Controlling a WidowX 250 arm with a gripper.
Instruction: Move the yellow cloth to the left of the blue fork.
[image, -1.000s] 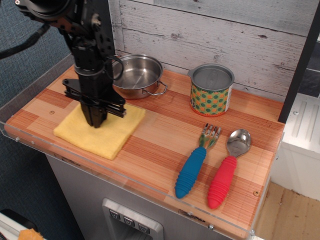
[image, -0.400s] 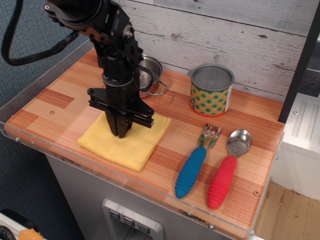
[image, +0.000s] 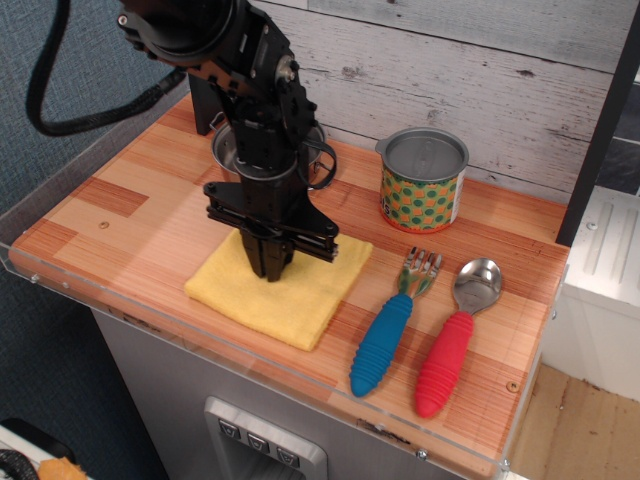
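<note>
we see the yellow cloth (image: 285, 290) lying flat on the wooden desk (image: 130, 200), a folded, roughly square piece with a nubby terry surface, just left of the blue fork (image: 392, 325) without touching it. the black gripper (image: 271, 268) presses straight down on its middle, fingers drawn together, on top of the fabric. a steel pot (image: 232, 150) sits behind.
</note>
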